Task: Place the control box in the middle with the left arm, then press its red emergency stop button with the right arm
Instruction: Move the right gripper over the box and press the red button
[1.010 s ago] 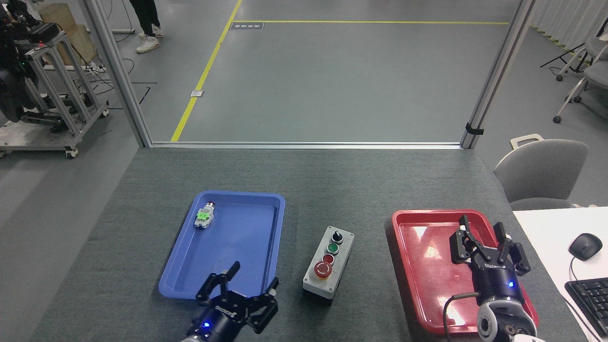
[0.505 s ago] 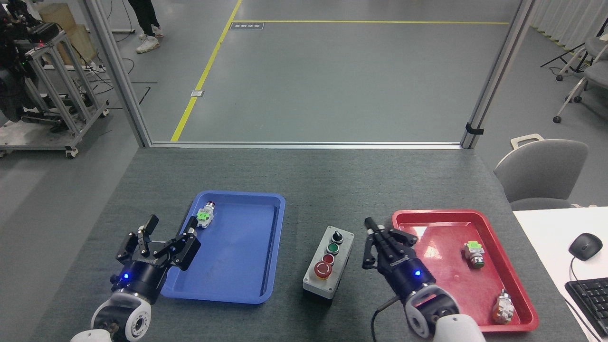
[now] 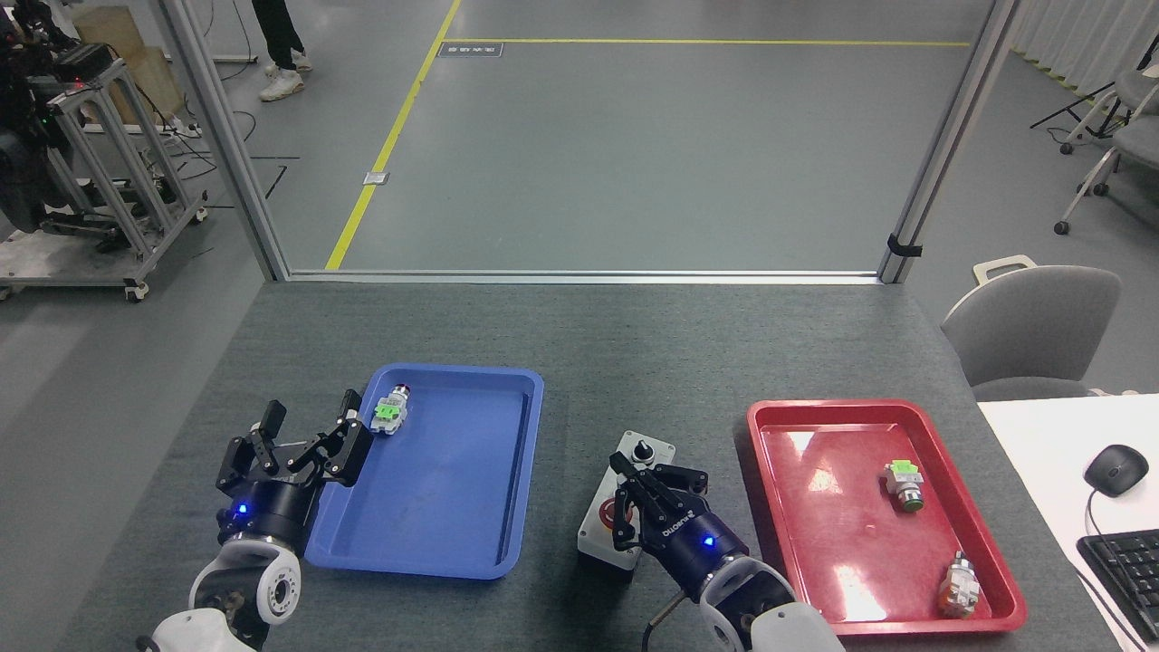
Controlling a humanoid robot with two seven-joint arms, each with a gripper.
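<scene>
your control box (image 3: pixel 605 530) sits on the bare grey worktop (image 3: pixel 579 335) between the blue tray (image 3: pixel 521 471) and the red tray (image 3: pixel 770 471). your right pincer (image 3: pixel 645 496) hangs over it, claws drawn narrow, covering most of the red emergency stop button (image 3: pixel 614 514); contact can't be told. your left pincer (image 3: pixel 303 439) is spread wide at the blue tray's left rim, holding nothing.
</scene>
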